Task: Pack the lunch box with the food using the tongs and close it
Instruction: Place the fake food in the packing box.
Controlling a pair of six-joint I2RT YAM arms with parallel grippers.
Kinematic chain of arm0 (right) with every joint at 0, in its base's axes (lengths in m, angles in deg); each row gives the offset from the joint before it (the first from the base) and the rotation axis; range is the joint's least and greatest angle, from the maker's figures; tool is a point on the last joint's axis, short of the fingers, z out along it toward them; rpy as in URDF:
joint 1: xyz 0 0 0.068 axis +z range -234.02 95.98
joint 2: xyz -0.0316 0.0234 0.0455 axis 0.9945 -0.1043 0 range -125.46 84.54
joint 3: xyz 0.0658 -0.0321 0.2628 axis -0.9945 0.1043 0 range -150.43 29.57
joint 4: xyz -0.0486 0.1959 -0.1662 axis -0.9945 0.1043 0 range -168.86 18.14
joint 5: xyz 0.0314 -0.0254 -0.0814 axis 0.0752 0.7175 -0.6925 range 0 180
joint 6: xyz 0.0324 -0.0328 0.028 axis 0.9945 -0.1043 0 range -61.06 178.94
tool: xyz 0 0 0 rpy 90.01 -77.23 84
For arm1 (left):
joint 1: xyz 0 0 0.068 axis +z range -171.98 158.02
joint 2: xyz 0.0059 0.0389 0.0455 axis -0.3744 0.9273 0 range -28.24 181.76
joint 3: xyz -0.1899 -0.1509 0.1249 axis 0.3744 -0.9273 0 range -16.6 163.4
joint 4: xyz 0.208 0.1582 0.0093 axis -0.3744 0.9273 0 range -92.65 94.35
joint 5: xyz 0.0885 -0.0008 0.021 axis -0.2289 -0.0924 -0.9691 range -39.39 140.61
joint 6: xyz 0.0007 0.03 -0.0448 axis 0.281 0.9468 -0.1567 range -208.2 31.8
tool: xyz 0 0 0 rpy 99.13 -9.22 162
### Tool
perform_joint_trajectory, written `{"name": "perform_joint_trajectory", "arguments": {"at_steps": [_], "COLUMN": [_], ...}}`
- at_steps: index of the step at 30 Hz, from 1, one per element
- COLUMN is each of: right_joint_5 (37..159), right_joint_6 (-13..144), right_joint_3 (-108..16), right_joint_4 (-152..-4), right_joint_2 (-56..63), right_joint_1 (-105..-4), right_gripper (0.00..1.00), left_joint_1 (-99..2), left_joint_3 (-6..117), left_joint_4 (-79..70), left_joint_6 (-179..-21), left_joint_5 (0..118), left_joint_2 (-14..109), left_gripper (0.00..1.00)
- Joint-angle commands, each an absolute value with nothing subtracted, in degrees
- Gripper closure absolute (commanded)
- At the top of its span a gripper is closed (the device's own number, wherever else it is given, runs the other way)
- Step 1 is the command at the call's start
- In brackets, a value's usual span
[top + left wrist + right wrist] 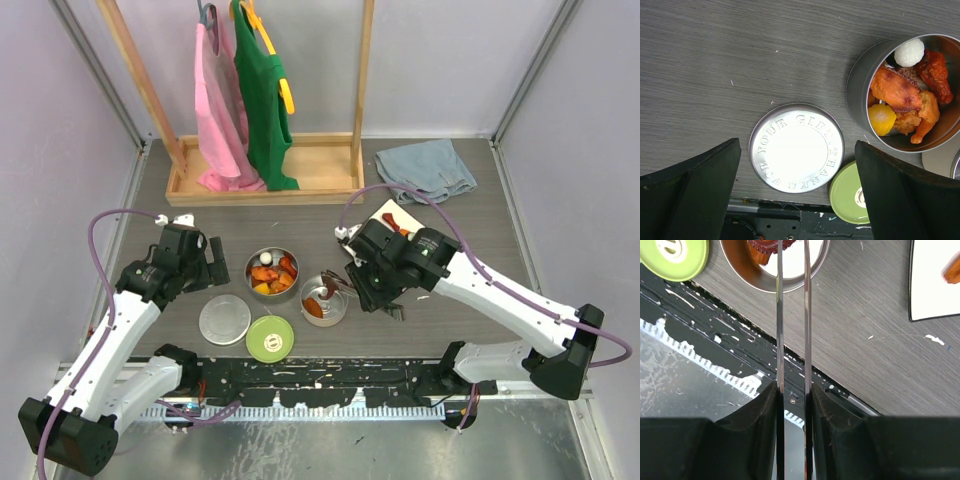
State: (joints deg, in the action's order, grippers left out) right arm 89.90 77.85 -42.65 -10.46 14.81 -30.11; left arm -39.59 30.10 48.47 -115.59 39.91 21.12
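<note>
Item: packing of the lunch box, step in hand judged as transfer of the food by the tongs (779,315) into the second tin (792,267). The tongs are clamped at the handle end by the right gripper (793,390), and their two arms are pressed close together and nearly parallel. The tips are held over the second tin. A dark red-brown chunk (762,247) is seen at the tips, but it cannot be told whether it is pinched or already lying in the tin. Contents of this tin: that chunk, an orange bit and a reddish smear, with much bare steel showing, so it is judged part-filled. Beyond the tips, just past this tin, the first tin (860,90) is found, heaped with orange and red pieces (895,90), a white ball and a yellow piece, and judged full. The lime-green lid (850,195) is laid off the tips, toward the arm bases. The flat steel lid (796,148) is set further out on that side, under the wide-spread left gripper (797,145). Neither tin is covered. The white plate (935,285) is placed on the tongs' far side, back toward the handle, with at least one orange piece (952,270) on it. Next move called for, as judged: any held chunk to be released into the second tin, the tongs carried back to the plate, then the lids fitted.
</note>
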Motion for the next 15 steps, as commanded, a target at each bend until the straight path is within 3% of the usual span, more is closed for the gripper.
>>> {"name": "perform_joint_trajectory", "arguments": {"at_steps": [1,7,10,15], "right_joint_5": [89.0,87.8,86.5,84.8], "right_joint_6": [79.7,79.9,79.9,79.9], "right_joint_3": [-41.5,-41.8,-42.4,-44.0], "right_joint_4": [-10.1,-9.6,-9.5,-9.2], "right_joint_2": [15.3,14.4,14.3,14.6], "right_joint_1": [-28.9,-28.4,-28.3,-28.3], "right_gripper": [0.73,0.70,0.61,0.55], "left_joint_1": [-39.4,-39.4,-39.5,-39.5], "left_joint_3": [30.8,30.8,30.8,30.8], "left_joint_4": [47.7,47.6,47.7,47.6], "left_joint_6": [-115.3,-115.3,-115.3,-115.3], "left_joint_5": [39.5,39.6,39.5,39.5], "left_joint_2": [20.4,20.4,20.4,20.4], "left_gripper": [0.02,0.02,0.02,0.02]}}
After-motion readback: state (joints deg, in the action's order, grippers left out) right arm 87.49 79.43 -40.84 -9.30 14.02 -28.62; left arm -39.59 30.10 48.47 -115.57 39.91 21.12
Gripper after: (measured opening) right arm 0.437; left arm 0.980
